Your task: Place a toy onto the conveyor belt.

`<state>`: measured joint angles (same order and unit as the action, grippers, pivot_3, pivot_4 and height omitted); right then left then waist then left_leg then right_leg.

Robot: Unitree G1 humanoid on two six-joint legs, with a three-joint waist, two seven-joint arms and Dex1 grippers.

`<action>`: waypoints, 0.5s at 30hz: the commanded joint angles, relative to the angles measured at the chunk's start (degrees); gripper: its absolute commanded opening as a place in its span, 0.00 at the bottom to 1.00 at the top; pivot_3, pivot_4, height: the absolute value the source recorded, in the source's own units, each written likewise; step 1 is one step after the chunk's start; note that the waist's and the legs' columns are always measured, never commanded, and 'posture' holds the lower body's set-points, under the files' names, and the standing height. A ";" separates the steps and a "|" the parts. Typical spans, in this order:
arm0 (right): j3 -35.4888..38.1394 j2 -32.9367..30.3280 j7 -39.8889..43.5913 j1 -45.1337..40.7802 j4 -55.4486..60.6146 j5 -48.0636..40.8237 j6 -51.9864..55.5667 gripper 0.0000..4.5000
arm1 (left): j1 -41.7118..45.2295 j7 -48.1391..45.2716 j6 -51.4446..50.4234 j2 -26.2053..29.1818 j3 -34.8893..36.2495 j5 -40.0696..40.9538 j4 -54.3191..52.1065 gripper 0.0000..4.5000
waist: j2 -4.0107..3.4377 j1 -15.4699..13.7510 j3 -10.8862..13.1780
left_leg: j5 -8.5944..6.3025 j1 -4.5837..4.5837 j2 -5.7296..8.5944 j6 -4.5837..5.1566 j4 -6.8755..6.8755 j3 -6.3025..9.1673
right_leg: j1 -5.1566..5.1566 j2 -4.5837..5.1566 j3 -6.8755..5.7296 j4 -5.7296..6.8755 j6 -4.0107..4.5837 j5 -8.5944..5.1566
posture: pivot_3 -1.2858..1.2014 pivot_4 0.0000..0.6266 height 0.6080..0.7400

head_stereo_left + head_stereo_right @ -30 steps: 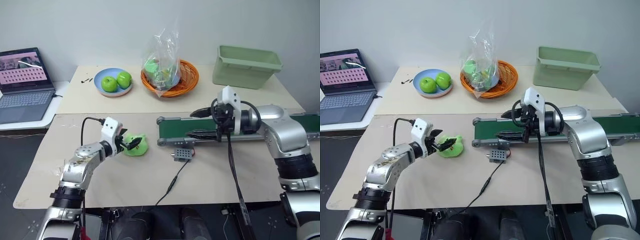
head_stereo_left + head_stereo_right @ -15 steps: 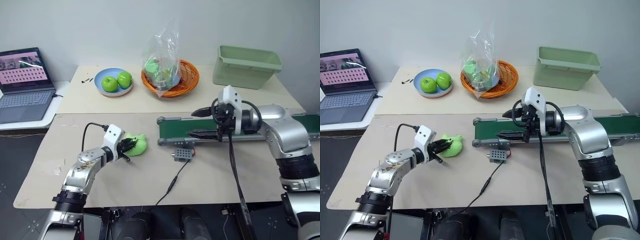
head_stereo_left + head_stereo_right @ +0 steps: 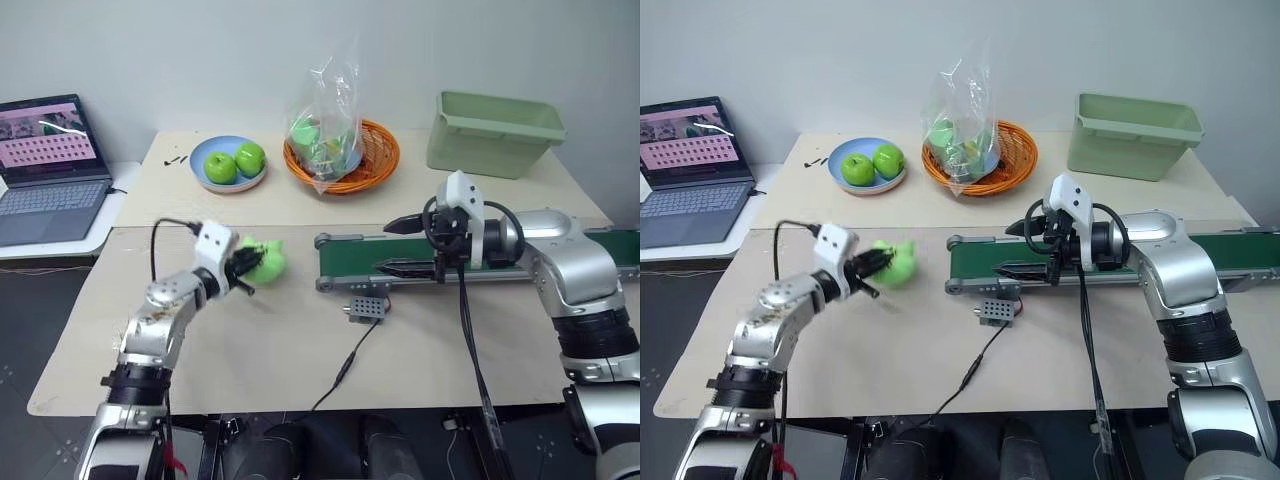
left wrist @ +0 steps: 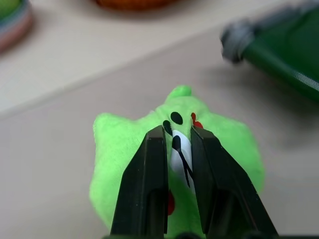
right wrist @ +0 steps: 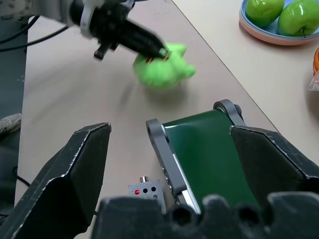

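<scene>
The lime-green toy (image 3: 263, 260) hangs above the table, left of the conveyor belt (image 3: 420, 262), with my left gripper (image 3: 250, 265) shut on it. In the left wrist view the two black fingers (image 4: 149, 174) pinch the toy (image 4: 224, 144) across its white face. The toy (image 5: 162, 69) also shows in the right wrist view, beyond the belt's end roller (image 5: 227, 107). My right gripper (image 3: 393, 246) stands open over the left part of the dark green belt, holding nothing.
A small grey control box (image 3: 365, 309) with a cable lies in front of the belt. At the back stand a blue plate of apples (image 3: 232, 165), an orange basket with a clear bag (image 3: 338, 150) and a pale green bin (image 3: 494, 132). A laptop (image 3: 45, 165) sits far left.
My left gripper closed on the toy and lifted it off the table, slightly back and up. The right arm stayed still.
</scene>
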<state>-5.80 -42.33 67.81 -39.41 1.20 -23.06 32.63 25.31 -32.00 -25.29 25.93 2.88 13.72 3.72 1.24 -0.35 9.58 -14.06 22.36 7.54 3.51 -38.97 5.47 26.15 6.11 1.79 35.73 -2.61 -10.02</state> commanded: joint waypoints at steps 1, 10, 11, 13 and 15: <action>1.61 -0.81 -0.21 -0.07 1.08 0.10 -1.22 1.00 | 2.75 0.34 2.10 0.10 2.11 0.95 -1.82 0.17 | 0.00 0.08 0.00 | 0.00 0.00 0.00 0.01 0.00 0.00 | 0.00 0.00 0.00 0.00 0.00 0.00 | 0.52 0.24 0.94; 1.68 -0.76 -0.59 0.42 1.34 0.37 -1.30 1.00 | 6.11 -1.19 0.31 -1.19 0.47 2.28 -5.24 0.17 | 0.00 0.06 0.00 | 0.01 0.01 0.00 0.00 0.00 0.00 | 0.00 0.00 0.00 0.00 0.00 0.00 | 0.52 0.24 0.94; 1.71 -0.77 -0.65 0.51 1.37 0.39 -1.33 1.00 | 6.07 -1.77 0.33 -1.40 -0.34 2.31 -5.69 0.17 | 0.00 0.06 0.00 | 0.01 0.01 0.00 0.00 0.00 0.00 | 0.00 -0.01 0.00 0.00 0.00 0.00 | 0.52 0.24 0.94; 1.80 -0.82 -0.77 0.74 1.59 0.34 -1.24 1.00 | 5.81 -2.46 0.11 -1.67 -1.78 2.04 -6.32 0.17 | 0.00 0.08 0.00 | 0.01 0.01 0.00 0.00 0.00 0.00 | 0.00 -0.01 0.00 0.00 0.00 0.00 | 0.52 0.24 0.94; 2.00 -0.95 -0.97 1.06 1.97 0.23 -1.02 1.00 | 5.51 -2.72 0.02 -1.80 -2.49 1.96 -6.68 0.17 | 0.00 0.06 0.00 | 0.01 0.01 0.00 0.00 0.00 0.00 | 0.00 -0.01 0.00 0.00 0.00 0.00 | 0.52 0.24 0.94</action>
<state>-5.78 -42.36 67.25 -38.44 1.25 -22.63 32.62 30.48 -34.32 -25.34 24.11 0.59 15.56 -0.52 1.24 -0.28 9.58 -14.05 22.37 7.55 3.51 -38.97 5.47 26.15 6.11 1.79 35.74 -2.61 -10.02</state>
